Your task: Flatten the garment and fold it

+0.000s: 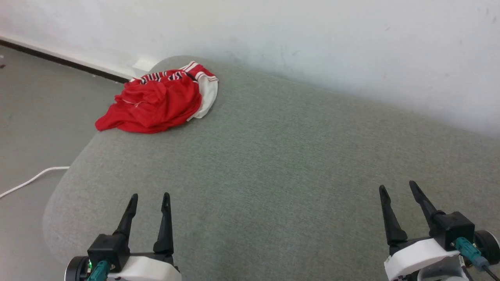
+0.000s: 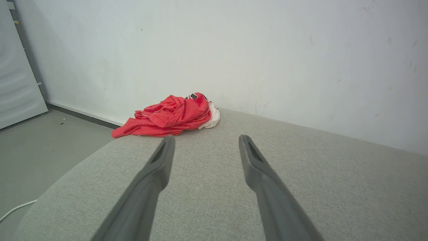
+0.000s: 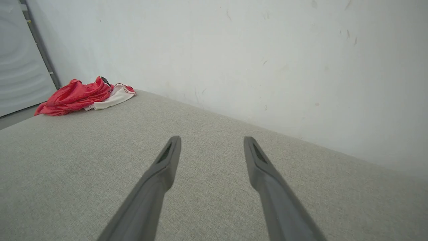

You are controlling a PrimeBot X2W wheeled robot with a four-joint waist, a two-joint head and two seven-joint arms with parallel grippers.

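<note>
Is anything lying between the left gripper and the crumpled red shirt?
Nothing visible: bare grey cushion runs from the left gripper, jaws open, to the shirt bunched at the far left corner.

**Grey cushion, white wall, one loose cable**

Right in front of me, a broad grey-green cushion (image 1: 281,168) with a woven cover fills most of the space, and its near left corner is rounded off. Its far edge runs straight along a white wall (image 1: 332,35), which is scuffed and flecked with small marks. Off to the left the grey floor (image 1: 35,117) sits lower, and a dark skirting strip (image 1: 62,61) lines the foot of the wall there. A thin white cable (image 1: 58,168) trails across the floor and curves up to the cushion's side. Further left stands a pale panel (image 2: 16,87) with a dark gap between it and the wall.
</note>
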